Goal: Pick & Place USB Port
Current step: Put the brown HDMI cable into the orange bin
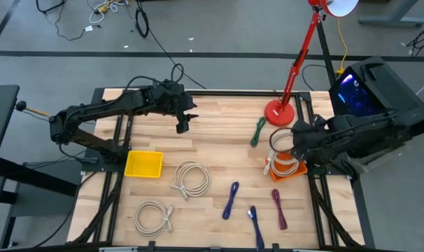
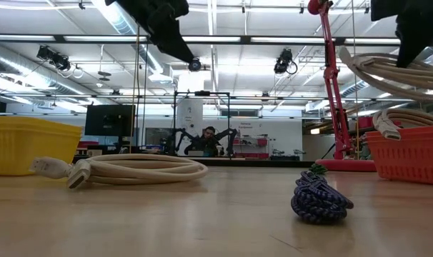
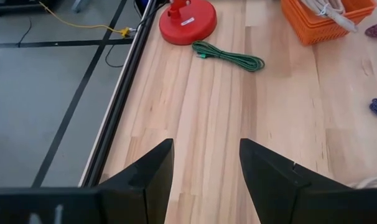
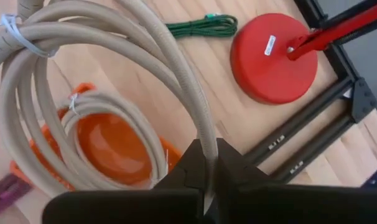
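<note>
Starting on the left of the light wooden table [image 1: 212,133], the left gripper [image 1: 183,123] is hovering over bare boards near the far edge, and its wrist view is showing the two dark fingers [image 3: 152,177] spread apart with nothing between them. The small yellow plastic bin [image 1: 143,164] is sitting near the left edge; from above I'm seeing nothing in it, while the low view only shows its wall. Two coiled beige USB cables are lying loose, one in the middle [image 1: 191,178] and one by the front edge [image 1: 154,216]. Further right, the blue braided cable bundles [image 1: 231,199] and a maroon one [image 1: 279,208] are resting flat, with a green cable bundle [image 1: 258,131] beside the red round lamp base [image 1: 279,113]. The right gripper [image 4: 208,171] is pinching a beige coiled USB cable [image 4: 107,43], holding it above the orange plastic basket [image 1: 287,166]. The right wrist view shows another beige coil [image 4: 111,137] already lying inside that basket, which the high view is barely showing.
</note>
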